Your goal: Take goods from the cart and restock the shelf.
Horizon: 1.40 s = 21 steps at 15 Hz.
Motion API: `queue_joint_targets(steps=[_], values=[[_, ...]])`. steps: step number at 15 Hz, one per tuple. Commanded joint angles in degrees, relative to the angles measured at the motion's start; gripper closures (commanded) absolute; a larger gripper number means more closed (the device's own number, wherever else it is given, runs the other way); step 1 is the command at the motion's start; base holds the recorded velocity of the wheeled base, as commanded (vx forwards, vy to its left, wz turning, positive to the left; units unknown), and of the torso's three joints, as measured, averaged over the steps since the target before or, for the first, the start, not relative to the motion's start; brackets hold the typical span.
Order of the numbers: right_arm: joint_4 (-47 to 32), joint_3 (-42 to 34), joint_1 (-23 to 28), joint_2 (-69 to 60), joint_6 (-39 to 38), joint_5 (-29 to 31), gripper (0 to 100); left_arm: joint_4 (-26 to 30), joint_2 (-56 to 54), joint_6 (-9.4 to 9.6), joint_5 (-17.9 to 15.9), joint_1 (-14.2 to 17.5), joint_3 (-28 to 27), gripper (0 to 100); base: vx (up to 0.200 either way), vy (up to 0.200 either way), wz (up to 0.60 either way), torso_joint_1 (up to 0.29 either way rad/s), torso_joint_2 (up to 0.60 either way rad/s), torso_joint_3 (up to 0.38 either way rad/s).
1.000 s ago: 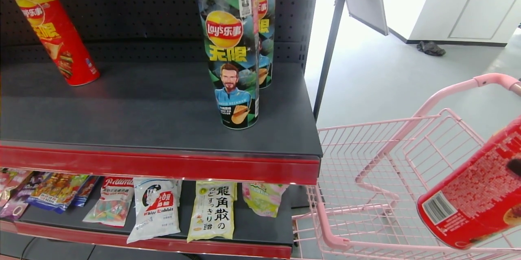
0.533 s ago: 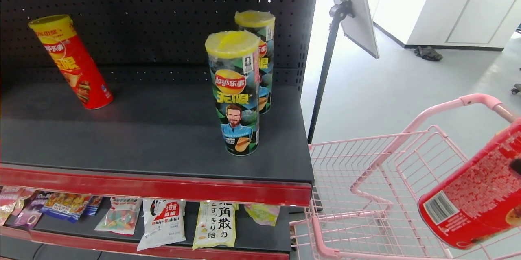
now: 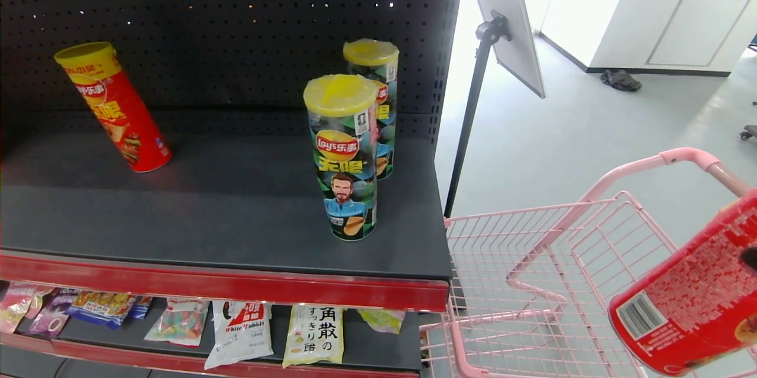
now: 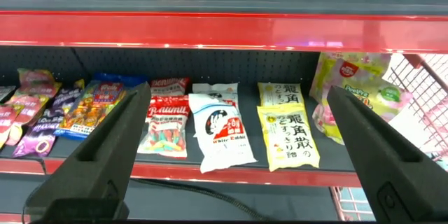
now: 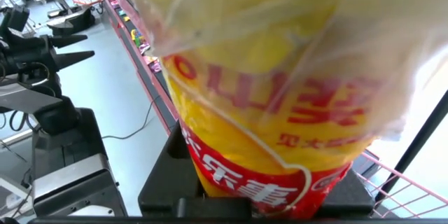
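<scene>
Head view — shelf (image 3: 236, 212), grey floor (image 3: 562, 147), pink cart (image 3: 686, 157), red can (image 3: 692, 301).

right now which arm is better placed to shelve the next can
Right. The right gripper holds the red can above the pink cart, beside the shelf. The left gripper hangs open, empty, low by the snack bags.
</scene>
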<state>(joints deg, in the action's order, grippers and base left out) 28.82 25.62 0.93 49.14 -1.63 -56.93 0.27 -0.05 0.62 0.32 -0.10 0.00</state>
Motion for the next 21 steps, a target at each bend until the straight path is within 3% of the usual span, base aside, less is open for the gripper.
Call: queue_joint_targets(steps=[1, 11, 21], values=[[0.1, -0.4, 0.0, -0.9, 0.1, 0.0, 100, 0.0, 0.0, -0.01, 0.0, 0.0, 0.0, 0, 0.000, 0.000, 0.00, 0.000, 0.00, 0.000], [-0.3, -2.8, 0.2, -6.4, 0.0, 0.3, 100, 0.0, 0.0, -0.01, 0.0, 0.0, 0.0, 0, 0.000, 0.000, 0.00, 0.000, 0.00, 0.000], [-0.3, -3.0, 0.1, -7.6, -0.9, 0.3, 100, 0.0, 0.0, -0.18, 0.0, 0.0, 0.0, 0, 0.000, 0.200, 0.00, 0.004, 0.00, 0.002]])
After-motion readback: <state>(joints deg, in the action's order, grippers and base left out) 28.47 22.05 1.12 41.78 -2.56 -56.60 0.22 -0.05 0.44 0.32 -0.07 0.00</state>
